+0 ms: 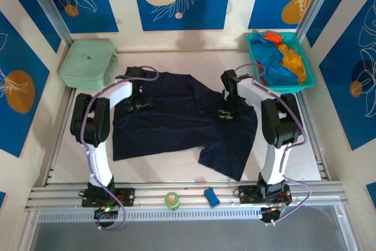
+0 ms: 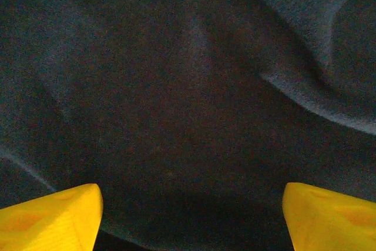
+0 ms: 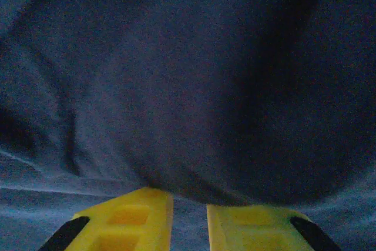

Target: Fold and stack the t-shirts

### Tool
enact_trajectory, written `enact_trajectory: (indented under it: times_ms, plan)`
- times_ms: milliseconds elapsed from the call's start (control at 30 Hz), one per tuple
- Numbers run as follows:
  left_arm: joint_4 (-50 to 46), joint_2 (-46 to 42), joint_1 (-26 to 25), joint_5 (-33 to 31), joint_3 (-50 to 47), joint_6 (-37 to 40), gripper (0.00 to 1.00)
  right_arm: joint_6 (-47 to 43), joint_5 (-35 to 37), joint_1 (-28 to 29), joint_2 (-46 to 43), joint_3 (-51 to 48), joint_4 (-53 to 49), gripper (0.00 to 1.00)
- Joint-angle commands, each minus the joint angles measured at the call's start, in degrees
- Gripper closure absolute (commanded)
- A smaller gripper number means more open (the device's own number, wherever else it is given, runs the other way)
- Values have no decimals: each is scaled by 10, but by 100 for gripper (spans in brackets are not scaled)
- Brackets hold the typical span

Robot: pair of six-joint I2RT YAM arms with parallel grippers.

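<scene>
Where the right pincer (image 3: 189, 205) pinches it, navy t-shirt (image 3: 194, 86) hides the tips.

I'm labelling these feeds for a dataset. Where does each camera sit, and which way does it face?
Top external: above and behind the arms, looking down on the table; both arms show, over the navy t-shirt.
Left wrist: on the left arm, facing close onto navy cloth; left gripper wide open.
Right wrist: on the right arm, facing the same cloth; right gripper nearly shut on it.
Shared: all three see the navy t-shirt.
</scene>
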Motion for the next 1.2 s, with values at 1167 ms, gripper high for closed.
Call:
enact_trajectory:
  times_ms: [1167]
  plan:
    - [6, -8, 1, 15, -9, 6, 20, 142, -57, -6, 93, 130, 55, 53]
